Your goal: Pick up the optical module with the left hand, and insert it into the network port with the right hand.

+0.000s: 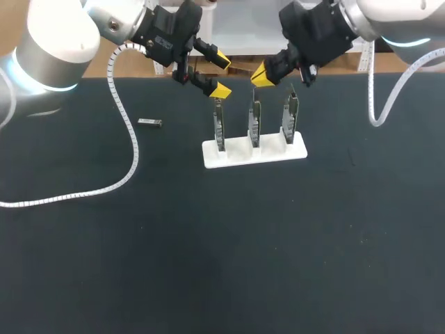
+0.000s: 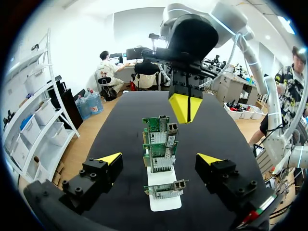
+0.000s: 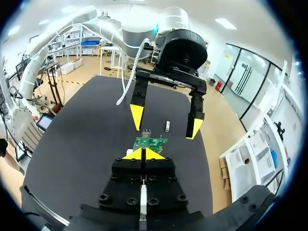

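- While the small silver rectangular optical module (image 1: 149, 123) lies flat on the black counter (image 1: 222, 250) with nothing touching it, my left jaws stand spread and empty above the leftmost card. The module therefore sits out to their side, toward the base of my left arm (image 1: 55, 49), and lower than the yellow tips.
- Long axis: the module runs roughly across the head view, slightly skewed. I judge the left jaws should close across its short width.
- Nearer arm: the left jaws are closer. The right jaws, on my right arm (image 1: 389, 17), are pressed together on nothing and hang just above the middle card, so the card row stands between them and the module.
- Visibility: the left wrist view does not show the module. The right wrist view shows it on the counter beyond the cards.
- Count:
  - optical modules: one
  - upright green network cards (image 1: 255, 125): three, side by side
  - white slotted holder (image 1: 240, 158): one, carrying all three
  - white spiral cables (image 1: 128, 146): two, one per arm
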